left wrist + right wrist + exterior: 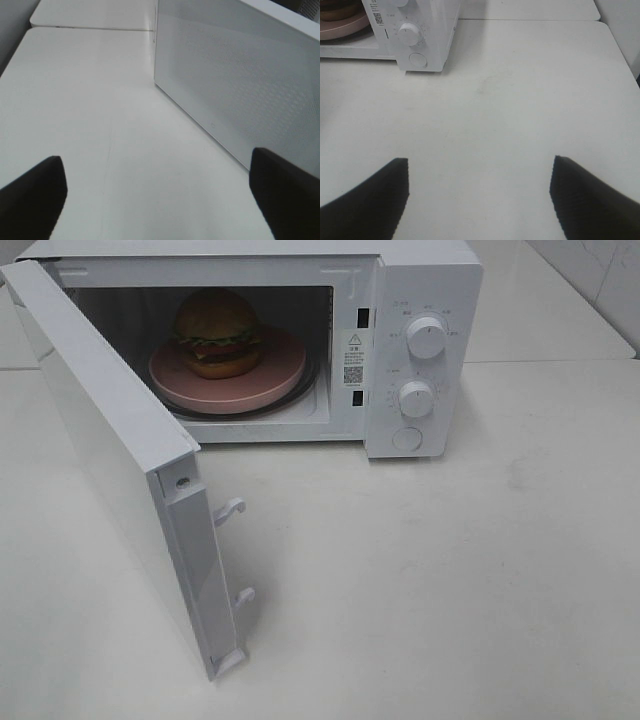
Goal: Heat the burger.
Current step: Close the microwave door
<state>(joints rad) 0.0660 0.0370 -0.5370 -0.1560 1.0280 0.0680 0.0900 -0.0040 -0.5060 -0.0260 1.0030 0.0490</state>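
Nearest the cameras, both tools hang empty above a white table (450, 590). The left gripper (160, 200) has its two dark fingers spread wide apart with nothing between them. It sits well above the tabletop, just beside the outer face of the microwave door (240, 75), whose window shows a fine dotted mesh. The right gripper (480, 200) is likewise spread and empty, over bare table, with the front of the oven well ahead of it. Neither gripper appears in the high view.

Further in, the high view shows the white door swung fully open toward the left side. Two latch hooks (230, 508) stick out from its free edge.

Behind the door stands the white microwave (440, 300), its cavity open to the camera. Inside, a round pink plate (275, 375) rests on the turntable. The burger (217, 332) sits on that plate, a little left of its centre, upright, with the glossy bun on top and lettuce, tomato and patty showing at the side.

To the right of the cavity is the control panel, with an upper knob (427, 338), a lower knob (416, 398) and a round button (407, 438) beneath them.

As far as can be judged, loading is done, since the food is already inside. What seems left is to swing the door shut, probably the left arm's job, and then to turn the knobs to start heating, which the right arm is better placed to reach.
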